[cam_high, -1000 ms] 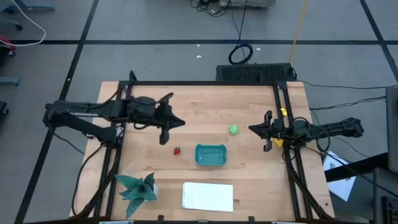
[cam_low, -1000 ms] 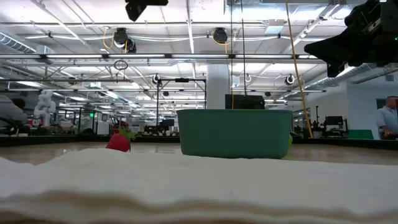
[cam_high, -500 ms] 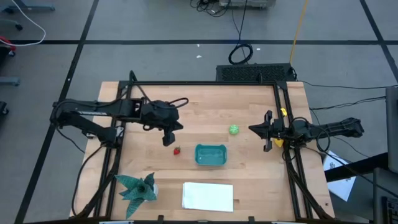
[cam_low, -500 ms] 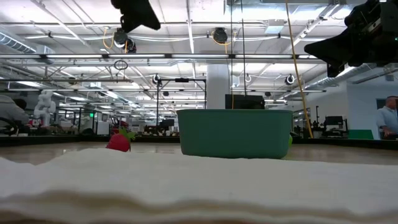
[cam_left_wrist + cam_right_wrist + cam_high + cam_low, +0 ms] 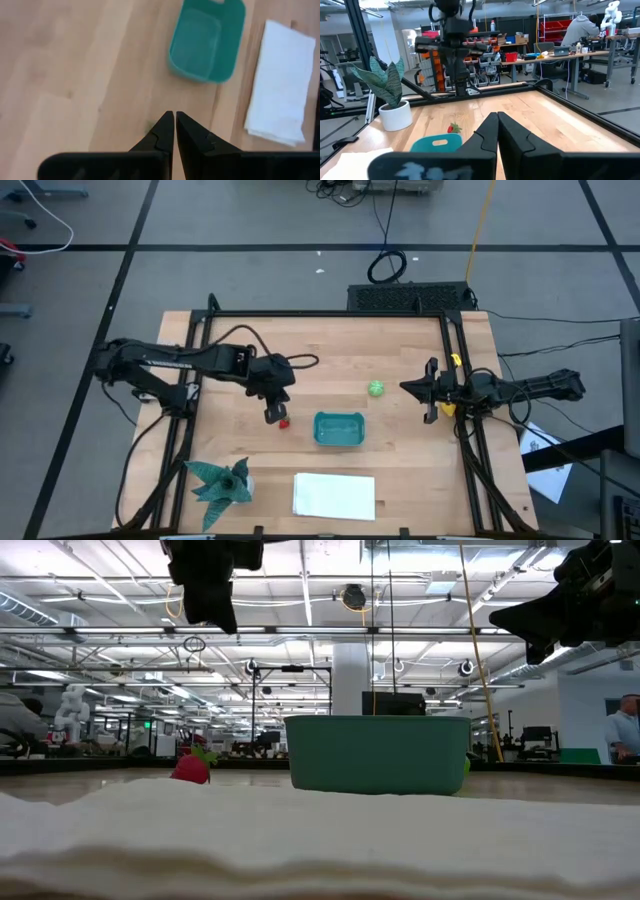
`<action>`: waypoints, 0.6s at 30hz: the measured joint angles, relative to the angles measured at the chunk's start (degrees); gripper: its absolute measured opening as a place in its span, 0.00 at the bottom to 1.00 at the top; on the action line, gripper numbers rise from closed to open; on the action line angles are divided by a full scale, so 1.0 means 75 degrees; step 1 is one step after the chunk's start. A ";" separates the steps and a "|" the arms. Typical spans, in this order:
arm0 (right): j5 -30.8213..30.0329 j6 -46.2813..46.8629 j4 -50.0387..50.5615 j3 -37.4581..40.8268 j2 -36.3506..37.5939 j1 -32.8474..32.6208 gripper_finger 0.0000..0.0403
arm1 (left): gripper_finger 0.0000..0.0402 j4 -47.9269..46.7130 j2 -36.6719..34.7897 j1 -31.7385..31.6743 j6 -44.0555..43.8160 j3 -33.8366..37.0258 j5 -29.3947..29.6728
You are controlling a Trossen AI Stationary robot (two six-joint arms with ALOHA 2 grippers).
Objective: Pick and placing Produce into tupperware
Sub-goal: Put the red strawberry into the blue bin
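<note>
1. High view puts your left pincer (image 5: 274, 414) just above the red fruit (image 5: 284, 422), which lies on the worktop (image 5: 330, 350) just left of the tub (image 5: 339, 429); its tips are pressed together and hold nothing.
2. Judging by that, you are on the approach for the first pick, and nothing sits in the tub yet.
3. Your next move calls for spreading the tips before you drop, then centring over the red fruit; from the left wrist view the fruit is hidden behind the fingers (image 5: 160, 135), so steer by the high view.
4. The green fruit (image 5: 376, 388) rests up and right of the tub, well apart from the red one. I can find the yellow one in the high view, by your right pincer.
5. Your right pincer (image 5: 430, 402) waits near the right edge, closed and empty.
6. Around you: a white cloth (image 5: 334, 495) lies below the tub, and a spiky plant (image 5: 222, 482) stands at the lower left corner. Neither blocks the short path from fruit to tub.
7. Watch the tub's near wall; a low carry could clip it.
</note>
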State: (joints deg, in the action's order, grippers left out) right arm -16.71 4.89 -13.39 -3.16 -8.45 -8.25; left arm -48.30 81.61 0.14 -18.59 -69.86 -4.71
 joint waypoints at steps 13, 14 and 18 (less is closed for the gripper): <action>0.0000 0.0061 0.0003 0.0000 0.0000 0.0000 0.00 | 0.05 -0.1979 0.1249 0.0168 0.0318 -0.1484 0.0265; 0.0000 0.0061 0.0001 0.0000 0.0000 0.0001 0.00 | 0.05 -0.2004 0.1313 0.0197 0.0318 -0.1516 0.0262; 0.0000 0.0064 0.0003 0.0000 0.0000 0.0002 0.00 | 0.05 -0.2047 0.1494 0.0317 0.0317 -0.1518 0.0140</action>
State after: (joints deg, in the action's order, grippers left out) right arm -16.71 5.37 -13.37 -3.16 -8.45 -8.23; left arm -63.65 92.81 2.52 -16.22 -81.24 -3.66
